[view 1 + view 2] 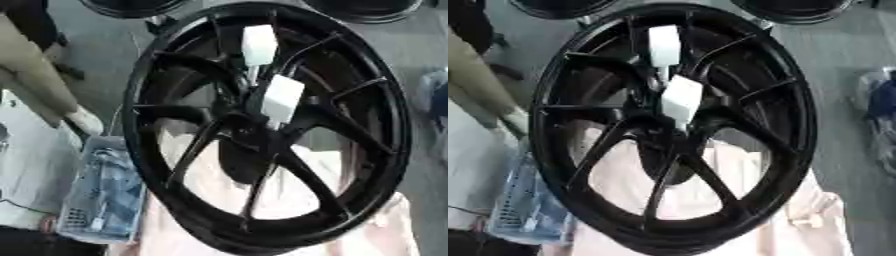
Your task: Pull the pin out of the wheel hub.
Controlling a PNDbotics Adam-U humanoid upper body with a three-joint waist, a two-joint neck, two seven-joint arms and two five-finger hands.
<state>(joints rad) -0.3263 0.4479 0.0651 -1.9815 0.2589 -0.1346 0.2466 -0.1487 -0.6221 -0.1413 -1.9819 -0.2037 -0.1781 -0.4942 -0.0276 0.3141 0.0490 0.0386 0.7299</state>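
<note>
— Looking down at my feed now. What's in the container?

— A pale, perforated plastic basket [103, 192] sits at the lower left, just outside the wheel's rim. It holds a jumble of bluish-white pieces [112, 186]. I can't tell what they are.

— And the wheel?

— A black spoked wheel [553, 165] fills most of my view, tilted, its lower part resting over a pale pink cloth [737, 220]. The cloth shows through the gaps between the spokes.

— Where is the pin?

— At the wheel hub [249, 125], in the middle of the spokes. What I take for the pin [282, 97] is a white, blocky piece sitting right at the hub, slightly tilted. A second white block stands apart from it on its own thin pale stem, near the rim's upper edge. So it looks to be still seated in the hub.

— What are your hands doing?

— I can't pick out either hand. Everything round the hub is black on black, and nothing there reads to me as fingers or a palm. So I can't say how far they are spread or whether they have hold of anything, and I can't place things against them.

— Anything else around?

— Parts of two more black wheels [131, 6] show at the top edge. A beige shape [35, 75] slants down the left side above the basket, and something blue and white [881, 100] lies at the right edge.
</note>
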